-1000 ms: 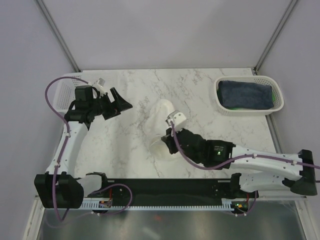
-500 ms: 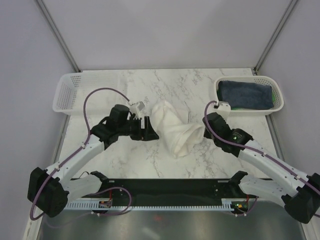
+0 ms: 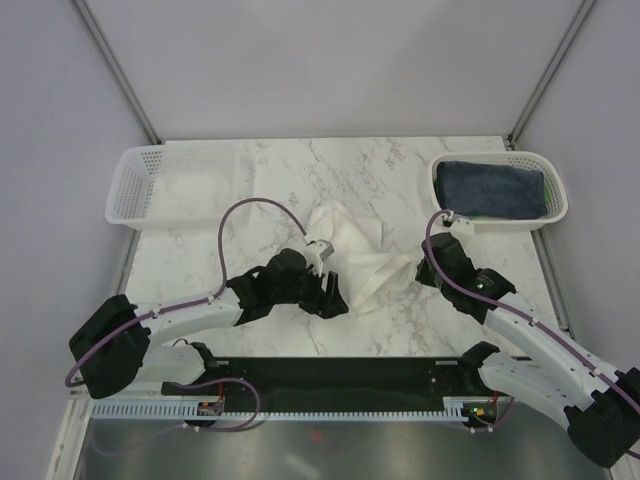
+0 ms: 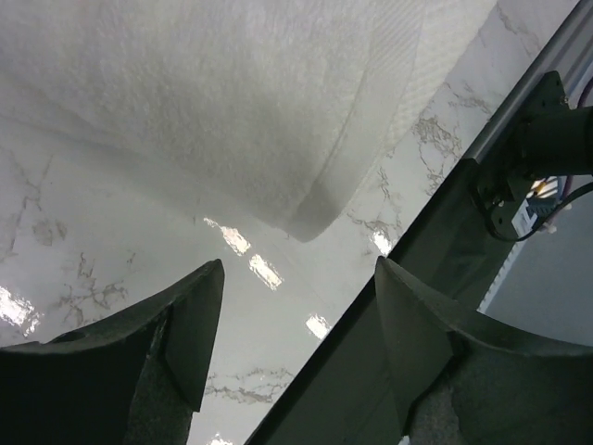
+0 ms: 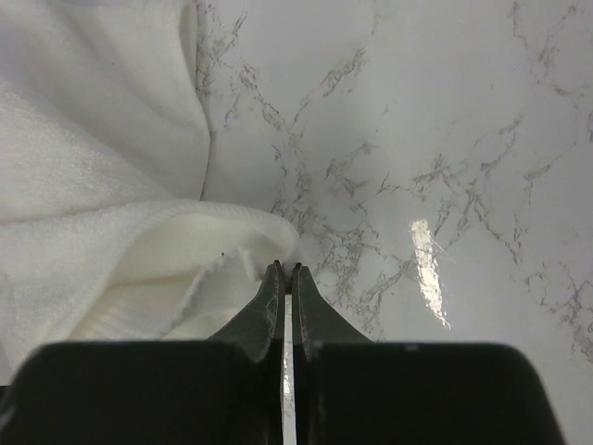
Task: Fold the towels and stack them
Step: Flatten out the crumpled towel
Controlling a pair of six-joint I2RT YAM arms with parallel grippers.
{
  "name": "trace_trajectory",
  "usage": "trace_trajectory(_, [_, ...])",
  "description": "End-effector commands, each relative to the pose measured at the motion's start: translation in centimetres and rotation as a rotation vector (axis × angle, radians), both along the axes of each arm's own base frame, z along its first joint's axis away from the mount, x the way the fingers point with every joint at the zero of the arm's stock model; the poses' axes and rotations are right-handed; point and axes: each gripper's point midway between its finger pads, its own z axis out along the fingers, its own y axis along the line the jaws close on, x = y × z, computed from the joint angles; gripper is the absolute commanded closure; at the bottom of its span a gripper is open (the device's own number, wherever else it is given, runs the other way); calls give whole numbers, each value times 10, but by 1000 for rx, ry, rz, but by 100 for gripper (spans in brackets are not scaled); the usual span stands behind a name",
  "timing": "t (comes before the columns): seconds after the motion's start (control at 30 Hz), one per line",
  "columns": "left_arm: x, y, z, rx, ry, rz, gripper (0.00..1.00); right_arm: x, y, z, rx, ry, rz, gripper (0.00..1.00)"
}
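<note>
Cream towel (image 3: 345, 240) lies rumpled mid-table, well apart from left basket (image 3: 125, 195) and right basket (image 3: 500, 223), which holds the navy towel (image 3: 492, 187). My left arm reaches low, left gripper (image 4: 298, 264) jaws wide over the cream towel's near edge. Right gripper (image 5: 285, 271) jaws are closed, apparently pinching its right corner.

Marble table (image 3: 380, 170) between plain grey walls (image 3: 320, 60).

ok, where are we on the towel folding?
Done: the dark navy-blue cloth towel lies folded in the right white plastic mesh basket, with a bright green towel edge showing under it. In hand: the large cream-white cloth towel lies rumpled on the marble table, the right gripper shut on one corner, the left gripper open just short of another. Left: fold it and stack it.
</note>
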Motion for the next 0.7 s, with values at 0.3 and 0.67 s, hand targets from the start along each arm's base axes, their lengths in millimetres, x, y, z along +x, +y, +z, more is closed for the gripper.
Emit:
trace_trajectory(0.3, [41,-32,-7,12,-182,103,29,-1,6,9,49,-40,43,100])
trace_trajectory(0.67, [46,-23,15,42,-246,113,98,3,58,38,100,-111,398,50])
